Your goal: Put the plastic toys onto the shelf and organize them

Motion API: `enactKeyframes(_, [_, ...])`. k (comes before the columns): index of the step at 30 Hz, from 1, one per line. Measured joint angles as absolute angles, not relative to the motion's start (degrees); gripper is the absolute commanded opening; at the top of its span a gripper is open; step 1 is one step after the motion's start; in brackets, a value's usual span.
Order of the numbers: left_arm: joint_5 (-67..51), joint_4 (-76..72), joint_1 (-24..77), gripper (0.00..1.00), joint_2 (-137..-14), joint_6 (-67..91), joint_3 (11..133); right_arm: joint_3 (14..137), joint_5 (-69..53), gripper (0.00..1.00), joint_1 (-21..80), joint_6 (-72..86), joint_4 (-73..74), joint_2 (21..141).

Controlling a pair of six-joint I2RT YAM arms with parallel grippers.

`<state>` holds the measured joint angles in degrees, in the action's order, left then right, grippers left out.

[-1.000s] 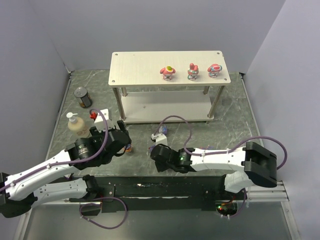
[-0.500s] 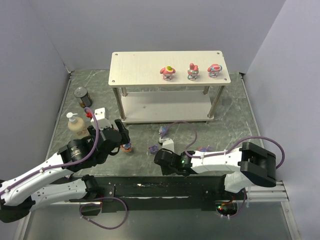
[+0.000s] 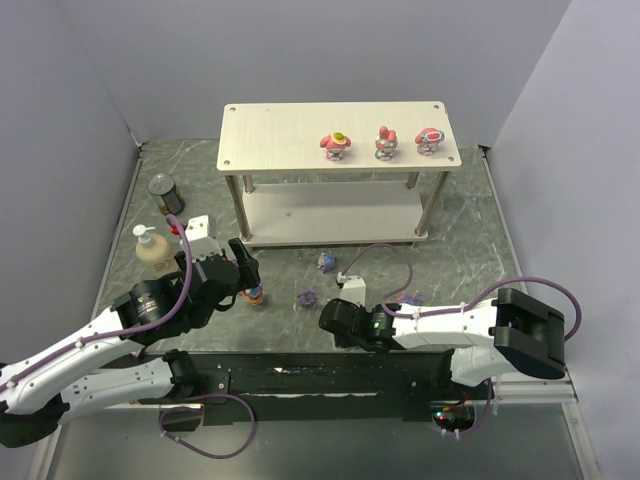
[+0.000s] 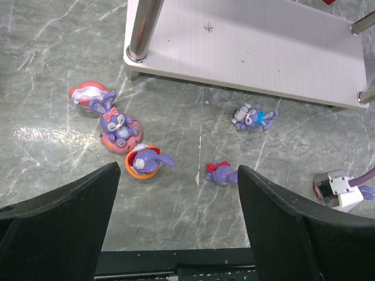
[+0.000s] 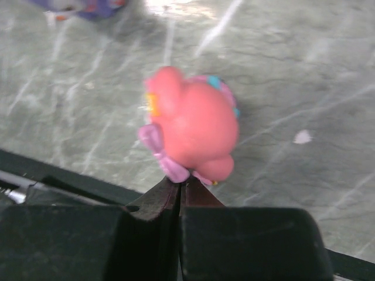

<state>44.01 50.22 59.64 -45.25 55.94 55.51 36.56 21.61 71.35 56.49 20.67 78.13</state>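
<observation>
Plain pale lavender-grey far wall (image 3: 330, 50) closes off the back, with a matching left wall (image 3: 50, 150) and right wall (image 3: 590, 150) boxing things in. Between them lies a grey-green marble-patterned tabletop (image 3: 470, 230), veined in white. A black strip (image 3: 300, 380) runs along its near edge. The light is soft and even, and a bright glare patch (image 4: 47, 134) sits on the stone, near left.

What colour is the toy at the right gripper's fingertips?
The toy is pink with a purple bow; clearest in the right wrist view.
</observation>
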Motion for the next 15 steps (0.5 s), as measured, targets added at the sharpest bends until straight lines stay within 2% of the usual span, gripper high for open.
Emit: enactKeyframes(15, [43.33, 50.00, 59.37, 0.87, -44.82, 55.79, 54.22, 33.34, 22.48, 0.00, 64.79, 57.49, 20.08, 76.18])
